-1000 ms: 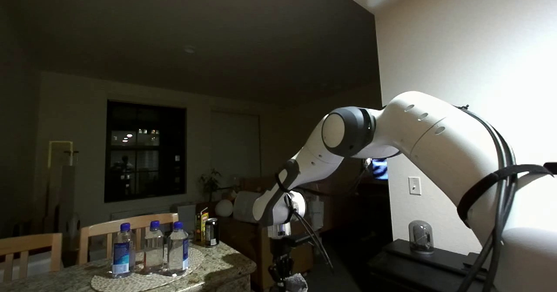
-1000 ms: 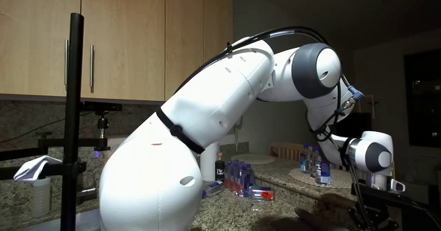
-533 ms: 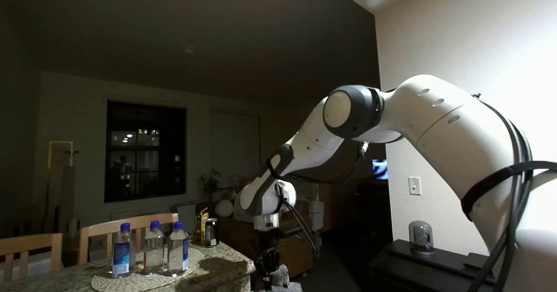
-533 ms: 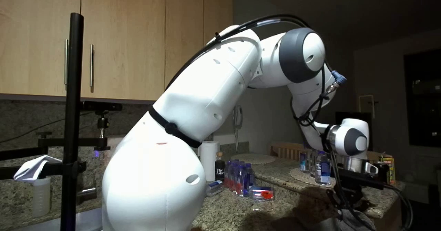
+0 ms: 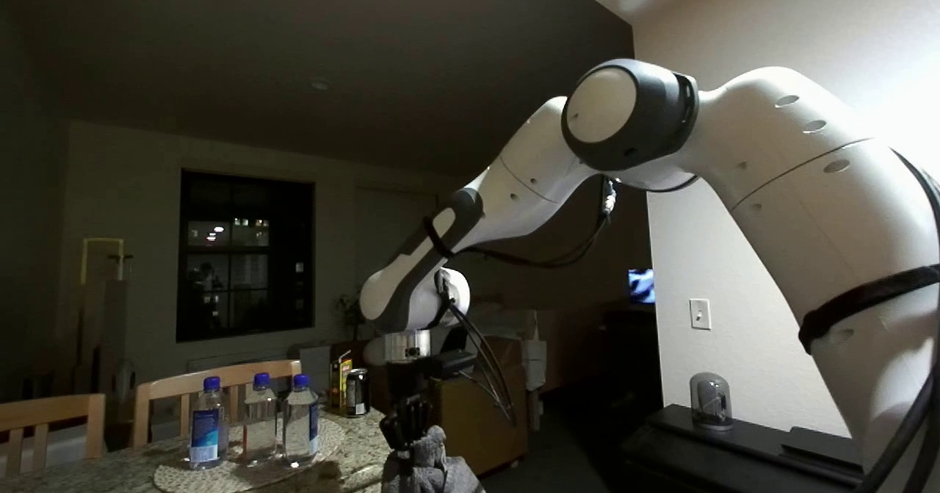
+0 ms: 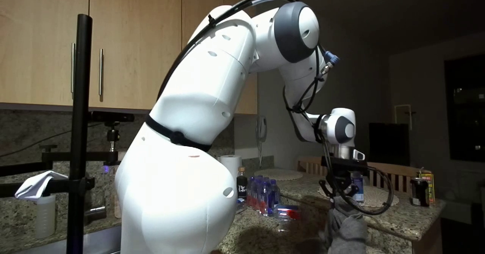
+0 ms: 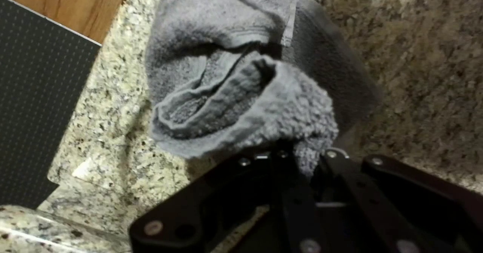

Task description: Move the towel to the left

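Low in the wrist view, the gripper [image 7: 307, 160] is clamped on the grey towel [image 7: 241, 91]; the grasp looks done, leftward placing and release apparently remain.

In the wrist view, grey is seen on the towel [image 7: 245, 94], upper centre, and black on the gripper [image 7: 307, 162], bottom; the counter [image 7: 94, 140] is speckled cream and brown. Lower left in an exterior view, bottles [image 5: 260, 423] are capped in blue.
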{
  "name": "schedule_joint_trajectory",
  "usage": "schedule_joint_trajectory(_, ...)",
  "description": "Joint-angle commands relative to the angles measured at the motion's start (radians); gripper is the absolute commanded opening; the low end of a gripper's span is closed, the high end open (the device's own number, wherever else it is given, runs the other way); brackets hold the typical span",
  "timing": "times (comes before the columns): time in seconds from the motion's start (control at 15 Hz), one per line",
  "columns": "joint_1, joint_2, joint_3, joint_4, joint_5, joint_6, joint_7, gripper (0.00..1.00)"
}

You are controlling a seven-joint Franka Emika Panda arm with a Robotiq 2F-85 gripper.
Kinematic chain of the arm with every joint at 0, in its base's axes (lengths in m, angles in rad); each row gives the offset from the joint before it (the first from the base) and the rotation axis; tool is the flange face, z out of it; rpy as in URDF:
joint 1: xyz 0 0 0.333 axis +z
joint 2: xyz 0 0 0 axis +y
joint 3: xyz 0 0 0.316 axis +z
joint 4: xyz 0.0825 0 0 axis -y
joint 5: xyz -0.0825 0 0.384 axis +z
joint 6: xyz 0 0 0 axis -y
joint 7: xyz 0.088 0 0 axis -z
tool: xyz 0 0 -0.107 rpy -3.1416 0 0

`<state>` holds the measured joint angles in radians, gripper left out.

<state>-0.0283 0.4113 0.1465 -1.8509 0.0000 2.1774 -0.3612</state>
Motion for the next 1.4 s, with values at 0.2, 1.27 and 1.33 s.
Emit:
schedule_joint_trajectory(0.2, 0.126, -0.133, 0.020, -0.088, 0.001, 0.065, 0.138, 0.11)
schedule_joint_trajectory(1.27, 0.397, -0.058, 0.077, 0.004, -0.064, 0.244, 0.482, 0.10)
schedule_joint_trajectory(1.33, 0.416, -0.043, 0.076, 0.012, -0.079, 0.245, 0.509, 0.09)
